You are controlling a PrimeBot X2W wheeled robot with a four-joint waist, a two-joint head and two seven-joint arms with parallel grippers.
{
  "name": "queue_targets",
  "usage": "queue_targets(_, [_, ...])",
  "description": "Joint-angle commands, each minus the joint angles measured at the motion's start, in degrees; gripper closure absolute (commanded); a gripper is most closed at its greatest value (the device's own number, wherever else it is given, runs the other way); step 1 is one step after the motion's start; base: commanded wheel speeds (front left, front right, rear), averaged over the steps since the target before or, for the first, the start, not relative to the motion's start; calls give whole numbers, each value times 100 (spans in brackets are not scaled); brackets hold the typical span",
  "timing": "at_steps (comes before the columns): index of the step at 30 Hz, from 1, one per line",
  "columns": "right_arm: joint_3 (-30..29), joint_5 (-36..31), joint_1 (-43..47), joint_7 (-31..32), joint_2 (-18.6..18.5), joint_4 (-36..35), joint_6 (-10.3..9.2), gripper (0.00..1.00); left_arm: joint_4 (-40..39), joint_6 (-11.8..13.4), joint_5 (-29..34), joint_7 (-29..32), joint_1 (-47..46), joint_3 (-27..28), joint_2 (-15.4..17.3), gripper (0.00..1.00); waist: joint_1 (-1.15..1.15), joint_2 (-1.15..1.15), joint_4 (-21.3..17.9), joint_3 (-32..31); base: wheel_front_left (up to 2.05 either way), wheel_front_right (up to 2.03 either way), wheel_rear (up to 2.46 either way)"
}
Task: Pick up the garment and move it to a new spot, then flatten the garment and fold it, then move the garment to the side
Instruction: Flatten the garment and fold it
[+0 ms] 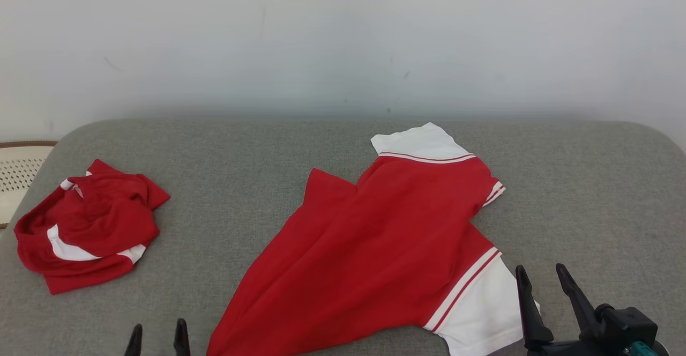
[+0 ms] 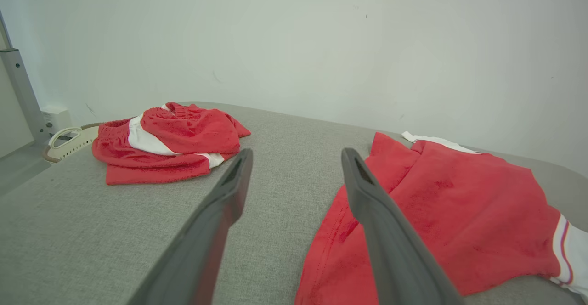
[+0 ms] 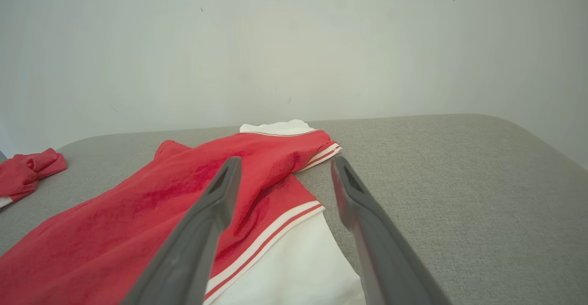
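Red garment (image 1: 375,249) with white sleeves lies spread out, slanted and creased

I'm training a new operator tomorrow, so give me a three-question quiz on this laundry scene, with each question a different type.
1. True or false: the left tool and the right tool both stand open, holding nothing.
2. Multiple choice: the crumpled red garment lies A) on top of the red shirt; B) apart from it, toward the robot's left; C) underneath it.
3. Fill in: the shirt's sleeves are mostly ___ in colour.

Key: 1 true; 2 B; 3 white.
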Motion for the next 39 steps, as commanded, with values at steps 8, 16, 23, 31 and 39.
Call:
queue_targets(8, [-37,10,68,178,24,35,-2,0,298,-135,83,94,10,-124,179,0,0,0,-5,-60,0,0,0])
queue_targets(16, [-55,-5,58,233,50,58,-2,0,317,-102,96,207,-71,-137,282,0,0,0,17,-102,0,0,0])
queue_targets(23, [-62,2,41,254,63,109,-2,0,343,-133,39,221,-71,-173,325,0,0,0,32,-125,0,0,0])
queue_targets(31, [-68,-25,26,289,68,110,-2,0,328,-133,7,241,-100,-234,345,0,0,0,40,-111,0,0,0])
queue_targets(39, [-82,-35,18,294,65,122,-2,0,330,-99,-14,240,-120,-257,371,0,0,0,41,-93,0,0,0])
